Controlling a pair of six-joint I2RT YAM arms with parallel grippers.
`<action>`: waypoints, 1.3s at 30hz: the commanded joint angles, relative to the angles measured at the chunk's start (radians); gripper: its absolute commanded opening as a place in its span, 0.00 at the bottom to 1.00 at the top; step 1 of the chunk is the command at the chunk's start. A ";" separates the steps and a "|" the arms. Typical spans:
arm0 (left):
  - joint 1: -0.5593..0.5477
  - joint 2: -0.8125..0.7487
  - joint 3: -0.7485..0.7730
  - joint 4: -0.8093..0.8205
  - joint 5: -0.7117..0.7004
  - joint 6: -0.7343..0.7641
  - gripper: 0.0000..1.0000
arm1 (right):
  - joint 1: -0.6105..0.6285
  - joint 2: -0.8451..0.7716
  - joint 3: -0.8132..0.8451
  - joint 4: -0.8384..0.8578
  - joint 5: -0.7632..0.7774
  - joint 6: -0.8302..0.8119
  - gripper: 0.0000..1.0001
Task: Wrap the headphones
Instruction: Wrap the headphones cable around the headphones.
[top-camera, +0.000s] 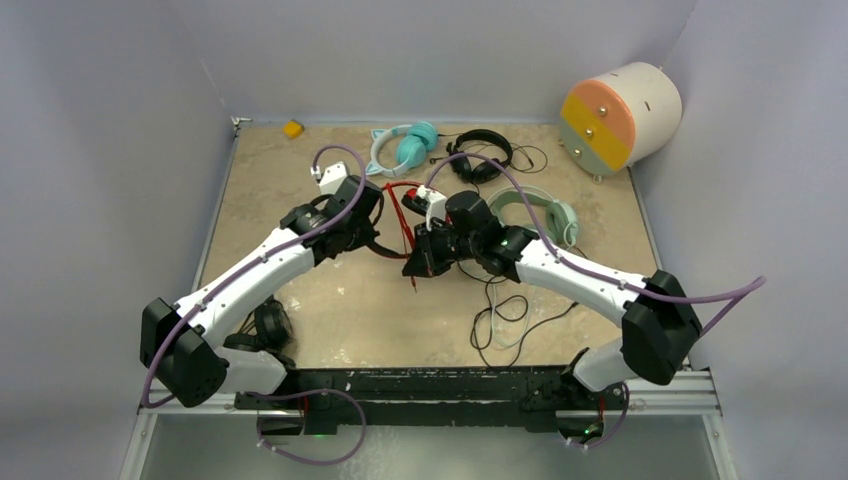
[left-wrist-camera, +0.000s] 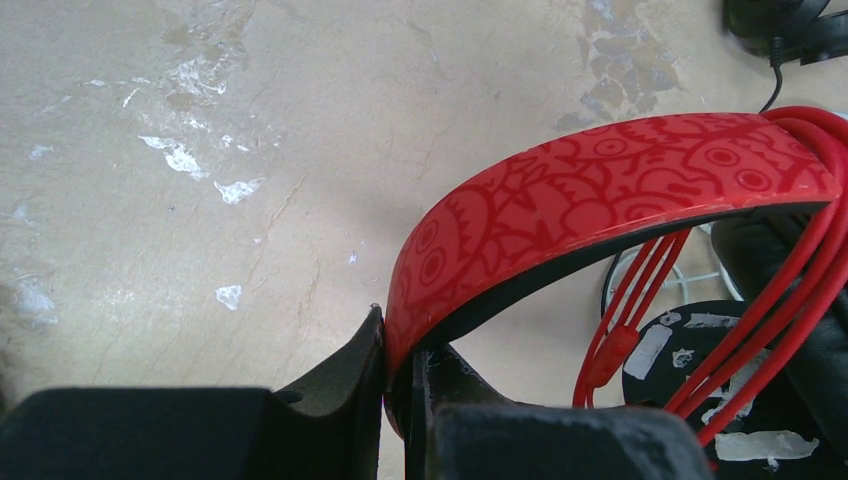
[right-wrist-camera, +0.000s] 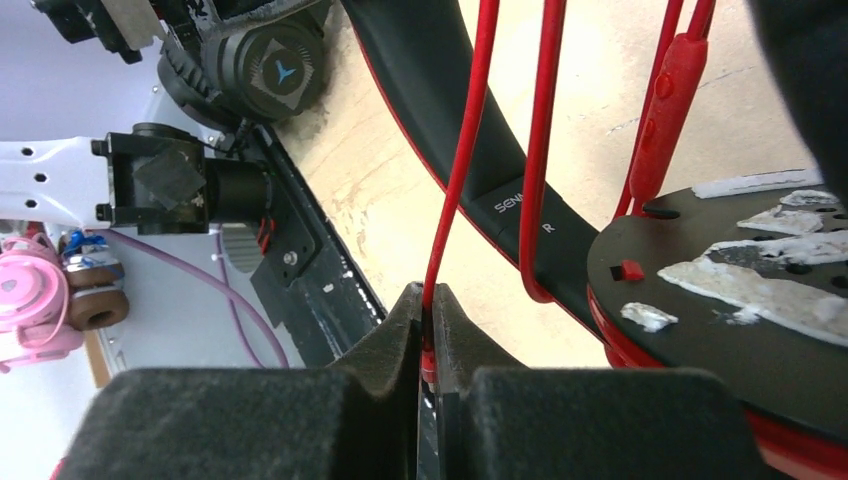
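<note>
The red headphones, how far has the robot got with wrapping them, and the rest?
Done: a few loops of red cable already cross the red headphones at the band. In hand: the left gripper clamps the band while the right gripper pinches the cable. Left: the mint-green headphones, black headphones and teal headphones lie beyond, a black cable loose on the table.

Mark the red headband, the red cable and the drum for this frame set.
red headband (left-wrist-camera: 600, 190), left wrist view, on the patterned outer face of the band.
red cable (right-wrist-camera: 462, 170), right wrist view, on the leftmost strand, about mid-height.
drum (top-camera: 648, 98), top view, on its cream side wall.
</note>
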 joint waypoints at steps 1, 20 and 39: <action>0.003 -0.011 0.067 0.083 0.004 -0.035 0.00 | 0.012 -0.038 0.054 -0.079 0.069 -0.056 0.07; 0.003 -0.059 0.006 0.168 -0.035 0.066 0.00 | 0.012 -0.057 0.156 -0.151 0.117 -0.093 0.37; 0.004 -0.069 0.011 0.168 -0.004 0.072 0.00 | 0.012 -0.050 0.211 -0.214 0.137 -0.143 0.33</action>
